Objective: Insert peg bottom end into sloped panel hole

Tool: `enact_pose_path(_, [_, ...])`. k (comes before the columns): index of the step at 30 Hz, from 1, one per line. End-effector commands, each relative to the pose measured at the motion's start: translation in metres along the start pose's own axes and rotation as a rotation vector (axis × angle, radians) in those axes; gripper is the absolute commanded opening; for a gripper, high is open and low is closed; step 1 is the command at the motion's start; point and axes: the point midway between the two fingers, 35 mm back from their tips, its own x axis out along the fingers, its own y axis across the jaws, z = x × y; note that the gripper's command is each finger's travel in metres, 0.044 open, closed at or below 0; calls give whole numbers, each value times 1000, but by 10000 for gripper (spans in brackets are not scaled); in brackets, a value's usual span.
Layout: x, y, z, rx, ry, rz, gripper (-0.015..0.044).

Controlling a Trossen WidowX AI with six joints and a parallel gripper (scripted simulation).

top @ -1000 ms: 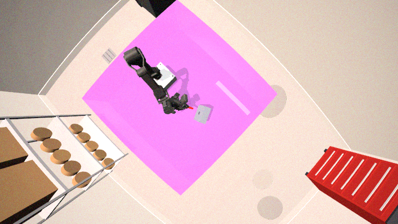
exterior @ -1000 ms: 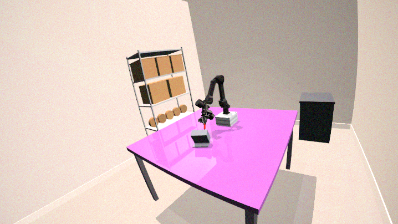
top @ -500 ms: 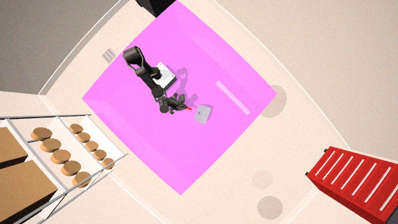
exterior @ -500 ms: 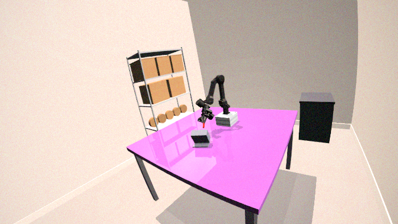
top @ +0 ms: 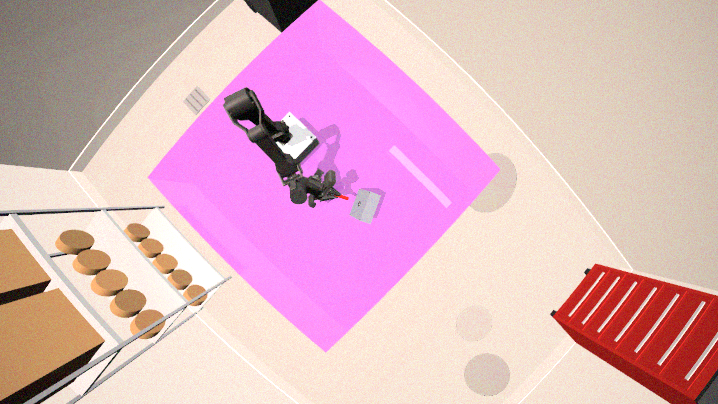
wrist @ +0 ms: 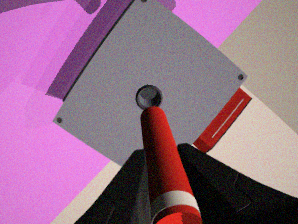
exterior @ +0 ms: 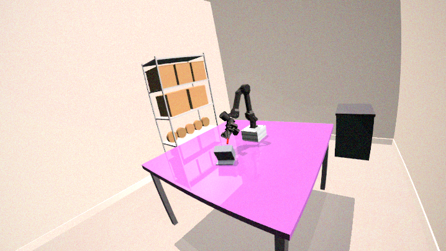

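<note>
My gripper [top: 331, 193] [exterior: 228, 135] [wrist: 161, 156] is shut on a round red peg [top: 343, 197] [exterior: 228, 141] [wrist: 164, 163] with a white band near its upper end. The grey sloped panel [top: 365, 206] [exterior: 224, 153] [wrist: 180, 76] stands on the pink table just past the peg. It has one round dark hole [wrist: 148, 96] in the middle of its face. In the wrist view the peg's far tip sits at the lower edge of that hole, and the peg points at it. I cannot tell whether the tip touches the panel.
The arm's white base [top: 300, 139] [exterior: 254, 133] stands on the table behind the gripper. A pale streak of reflected light shows on the table right of the panel. A shelf rack [exterior: 179, 99] with boxes stands off the table's far side.
</note>
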Motion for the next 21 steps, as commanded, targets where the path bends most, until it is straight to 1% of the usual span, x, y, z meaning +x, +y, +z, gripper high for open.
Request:
enact_pose_path(1, [4, 0, -1, 0, 7, -1, 0])
enact_pose_path(21, [21, 1, -4, -14, 39, -18, 0])
